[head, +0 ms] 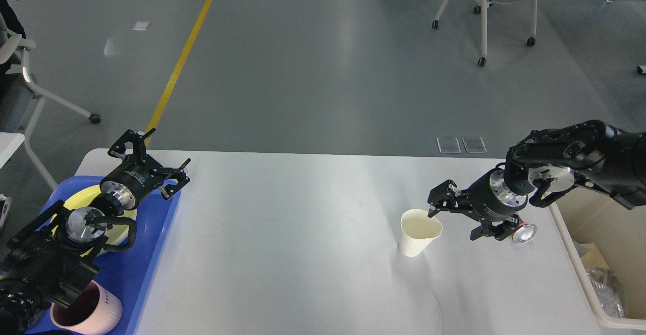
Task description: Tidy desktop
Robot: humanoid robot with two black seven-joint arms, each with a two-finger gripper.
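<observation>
Both claws gaped, the right claw (pixel 457 216) beside a paper cup (pixel 420 232) on the white surface (pixel 282 244), the left claw (pixel 151 161) over the tray (pixel 146 244), whose pink mug (pixel 96 310) bore unreadable lettering.

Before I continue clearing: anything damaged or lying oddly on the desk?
Yes. The paper cup has a dented rim, beside the open right gripper. A can lies on its side on the desktop just behind that gripper.
</observation>
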